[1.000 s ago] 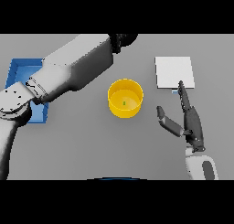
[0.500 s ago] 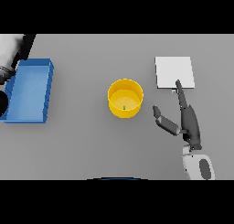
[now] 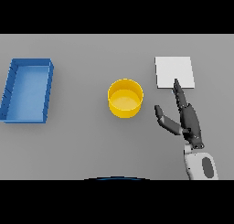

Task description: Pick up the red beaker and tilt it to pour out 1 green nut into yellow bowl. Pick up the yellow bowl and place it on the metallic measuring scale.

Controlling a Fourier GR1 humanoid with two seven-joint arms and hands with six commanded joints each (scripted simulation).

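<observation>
Bowl (image 3: 125, 98), yellow and round, stands upright left of the right hand (image 3: 188, 120), fingers straight.

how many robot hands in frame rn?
1. The right hand shows at lower right, fingers straight, right of the yellow bowl and in front of the scale, fingertips at the scale's near edge. The left hand is out of view.

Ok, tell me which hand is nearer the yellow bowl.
Right. The right hand hovers open just right of the yellow bowl, fingertips reaching the measuring scale. The left hand is out of view.
</observation>
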